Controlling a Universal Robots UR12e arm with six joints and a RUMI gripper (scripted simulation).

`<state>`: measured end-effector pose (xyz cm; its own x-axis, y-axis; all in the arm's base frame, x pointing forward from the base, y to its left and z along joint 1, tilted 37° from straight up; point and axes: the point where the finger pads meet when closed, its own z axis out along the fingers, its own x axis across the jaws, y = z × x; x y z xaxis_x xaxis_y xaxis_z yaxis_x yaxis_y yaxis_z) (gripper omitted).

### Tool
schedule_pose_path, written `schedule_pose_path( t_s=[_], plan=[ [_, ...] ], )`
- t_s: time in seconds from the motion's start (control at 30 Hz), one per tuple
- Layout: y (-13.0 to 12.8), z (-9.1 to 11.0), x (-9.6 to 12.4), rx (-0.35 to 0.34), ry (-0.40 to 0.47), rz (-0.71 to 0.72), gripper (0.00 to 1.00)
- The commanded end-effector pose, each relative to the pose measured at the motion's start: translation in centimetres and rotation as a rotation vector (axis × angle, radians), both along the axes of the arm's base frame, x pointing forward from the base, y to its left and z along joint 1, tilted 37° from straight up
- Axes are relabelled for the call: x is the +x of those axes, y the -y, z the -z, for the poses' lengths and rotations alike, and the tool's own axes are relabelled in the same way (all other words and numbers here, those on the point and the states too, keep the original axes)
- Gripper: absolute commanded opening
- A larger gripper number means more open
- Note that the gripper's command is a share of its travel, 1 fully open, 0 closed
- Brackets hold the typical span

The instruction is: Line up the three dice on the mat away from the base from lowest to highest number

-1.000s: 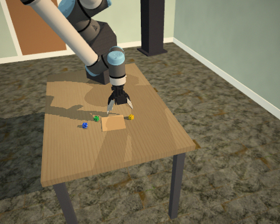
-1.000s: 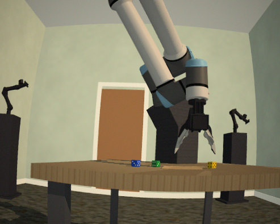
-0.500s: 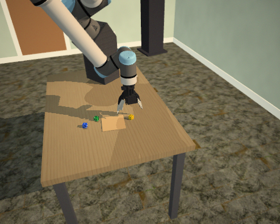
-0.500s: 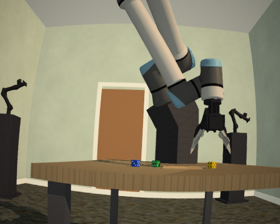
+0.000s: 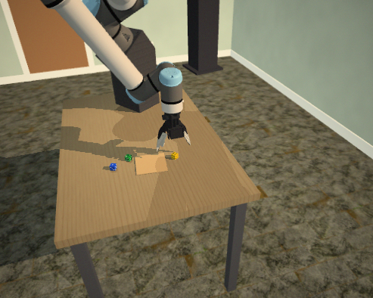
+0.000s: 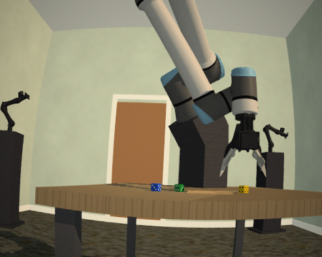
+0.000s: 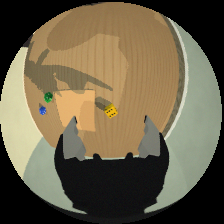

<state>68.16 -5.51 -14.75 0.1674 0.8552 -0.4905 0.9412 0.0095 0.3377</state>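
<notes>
Flanking the mat (image 5: 151, 165) — green die (image 5: 128, 157), yellow die (image 5: 175, 155).

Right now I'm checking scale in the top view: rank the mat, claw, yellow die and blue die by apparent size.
1. Claw, nearer the camera
2. Mat
3. Blue die and yellow die: alike, unranked

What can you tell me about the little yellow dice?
The yellow die is a small bright yellow cube with dark dots on its faces; how many are on top is too small to tell. It looks hard and smooth. It sits flat on the wooden table, just off one far corner of the tan mat, apart from the green and blue dice on the mat's other side. Nothing grips it: the open gripper hangs above, close by.
</notes>
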Motion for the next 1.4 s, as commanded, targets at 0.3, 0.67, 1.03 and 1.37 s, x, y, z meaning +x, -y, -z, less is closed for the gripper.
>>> schedule_pose_path(
  t_s=[0.3, 0.67, 1.03, 1.37],
  plan=[
    [0.0, 0.0, 0.0, 0.0, 0.001, 0.0, 1.0],
    [0.0, 0.0, 0.0, 0.0, 0.001, 0.0, 1.0],
    [-0.9, -1.5, -0.5, 0.0, 0.001, 0.0, 1.0],
    [-4.5, -6.9, -2.5, 0.0, 0.001, 0.0, 1.0]
  ],
)
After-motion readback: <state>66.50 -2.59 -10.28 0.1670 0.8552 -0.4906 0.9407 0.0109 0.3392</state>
